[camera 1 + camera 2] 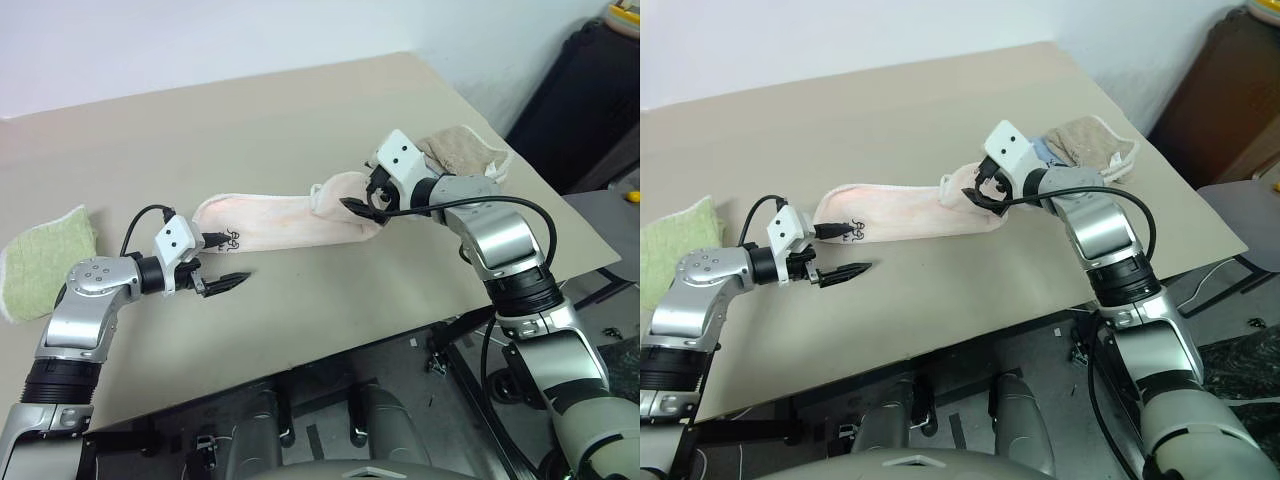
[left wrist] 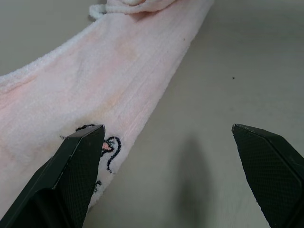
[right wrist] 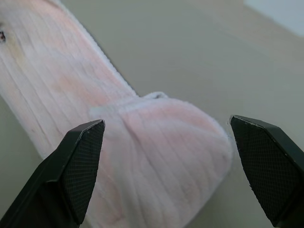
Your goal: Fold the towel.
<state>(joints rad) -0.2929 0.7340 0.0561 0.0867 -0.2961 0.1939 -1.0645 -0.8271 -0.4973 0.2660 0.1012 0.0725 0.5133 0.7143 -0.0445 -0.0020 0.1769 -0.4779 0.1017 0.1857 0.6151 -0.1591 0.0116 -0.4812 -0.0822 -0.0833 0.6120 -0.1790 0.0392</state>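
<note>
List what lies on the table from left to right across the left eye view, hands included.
light green towel → left hand, open → pink towel → right hand, open over the towel's folded end → tan towel

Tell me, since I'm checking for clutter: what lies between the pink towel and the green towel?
Bare table, apart from the open left gripper hovering by the pink towel's printed end; the green towel lies at the table's left edge, seen in the left eye view.
</note>
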